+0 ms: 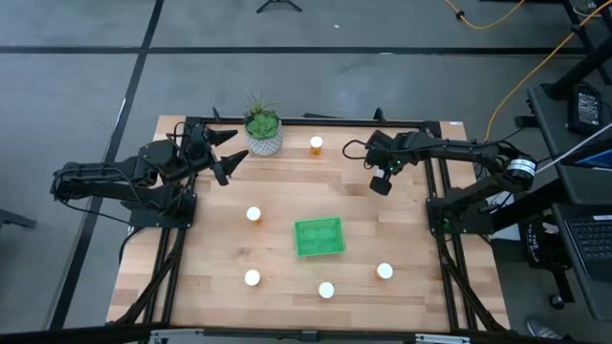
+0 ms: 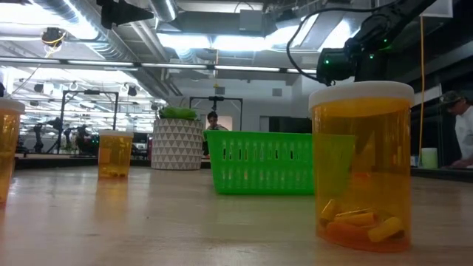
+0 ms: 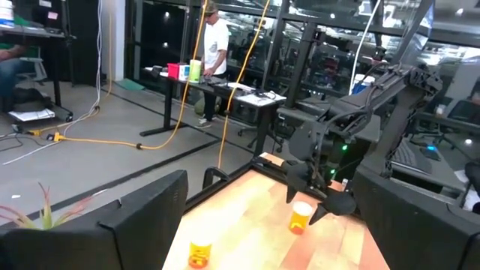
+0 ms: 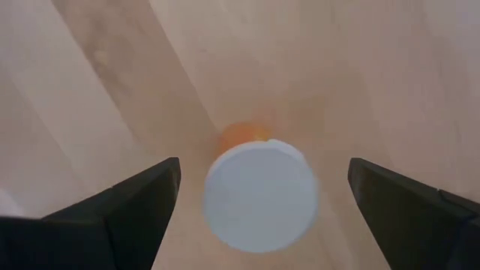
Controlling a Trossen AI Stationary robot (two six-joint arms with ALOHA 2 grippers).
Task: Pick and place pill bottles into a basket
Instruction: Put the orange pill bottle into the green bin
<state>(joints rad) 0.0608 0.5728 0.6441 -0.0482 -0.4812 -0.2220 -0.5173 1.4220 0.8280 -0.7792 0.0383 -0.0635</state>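
The green basket (image 1: 318, 237) sits mid-table, and also shows in the low view (image 2: 262, 162). Several orange pill bottles with white caps stand upright on the table: one at the far side (image 1: 316, 144), one left of the basket (image 1: 253, 214), and three near the front (image 1: 251, 277) (image 1: 326, 289) (image 1: 384, 270). My right gripper (image 1: 381, 183) points down, open, over another bottle (image 4: 259, 193). Its fingers stand on either side of the cap without touching it. My left gripper (image 1: 225, 153) is open and empty, raised at the far left beside the plant.
A white-potted green plant (image 1: 262, 132) stands at the far edge between the two arms. Black frame rails (image 1: 435, 191) run along the table's sides. In the low view a bottle (image 2: 362, 170) stands close in front. A person (image 3: 216, 45) shows in the room beyond.
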